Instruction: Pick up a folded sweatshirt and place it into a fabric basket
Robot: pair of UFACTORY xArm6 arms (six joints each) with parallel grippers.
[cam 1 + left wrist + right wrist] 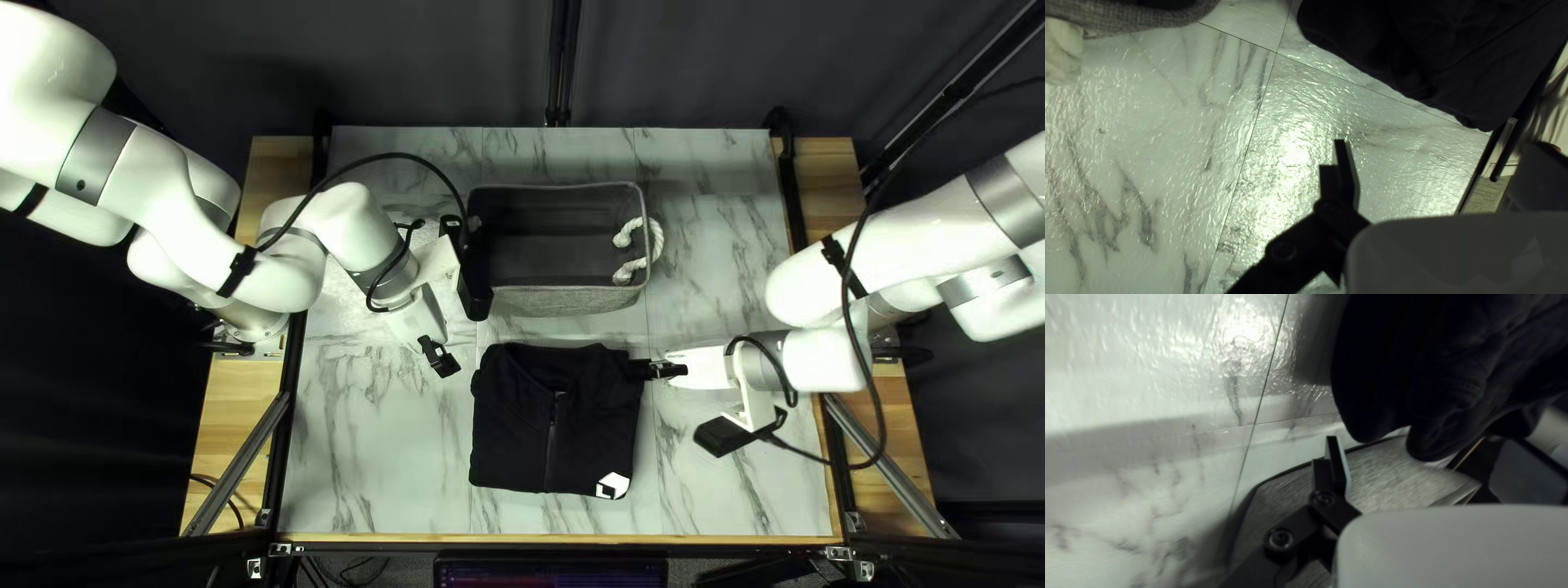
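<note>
The folded black sweatshirt [555, 425] lies flat in front of the grey fabric basket [566, 299]. My left gripper [439, 357] hangs just off the sweatshirt's upper left corner. At its upper right edge is my right gripper [659, 370]. In the left wrist view my left gripper [1437, 142] is open, with the sweatshirt [1470, 54] ahead of it. The right wrist view has my right gripper [1421, 438] open, the sweatshirt [1459, 365] ahead and its edge showing in the gap between the fingers; contact cannot be told. The basket's wall [1383, 473] shows beyond.
The basket has a white rope handle [656, 242] on its right side. My left arm [365, 234] reaches in close beside the basket's left wall. A cable loops above that arm. Marble-patterned table surface [370, 468] shows left of the sweatshirt.
</note>
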